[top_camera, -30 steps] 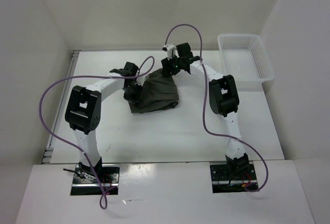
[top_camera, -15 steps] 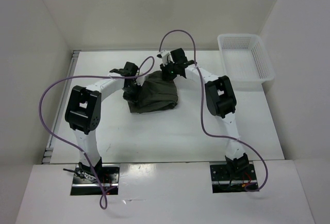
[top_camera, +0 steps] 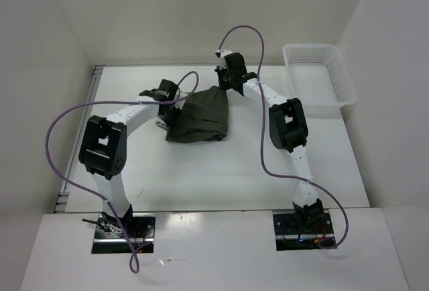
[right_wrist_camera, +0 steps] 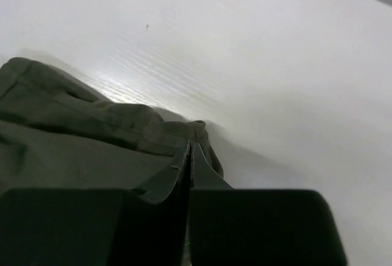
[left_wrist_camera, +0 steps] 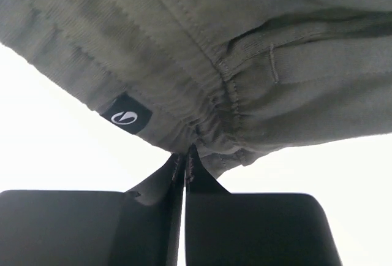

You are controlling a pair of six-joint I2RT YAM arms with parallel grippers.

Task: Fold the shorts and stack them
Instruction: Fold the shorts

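The dark olive shorts (top_camera: 200, 117) lie bunched in the middle of the white table, their far corner drawn up to a peak. My left gripper (top_camera: 174, 106) is at their left edge. In the left wrist view it (left_wrist_camera: 185, 155) is shut on the gathered waistband of the shorts (left_wrist_camera: 245, 51), next to a small black label (left_wrist_camera: 127, 117). My right gripper (top_camera: 220, 90) is at the far corner. In the right wrist view it (right_wrist_camera: 189, 147) is shut on a folded edge of the shorts (right_wrist_camera: 73, 137), just above the tabletop.
A white plastic basket (top_camera: 318, 80) stands at the back right of the table (top_camera: 221, 170). White walls enclose the table on the left, back and right. Purple cables loop over both arms.
My right gripper has shut on the far corner of the shorts and drawn it up and back. The left arm has shifted slightly left, still gripping the cloth.
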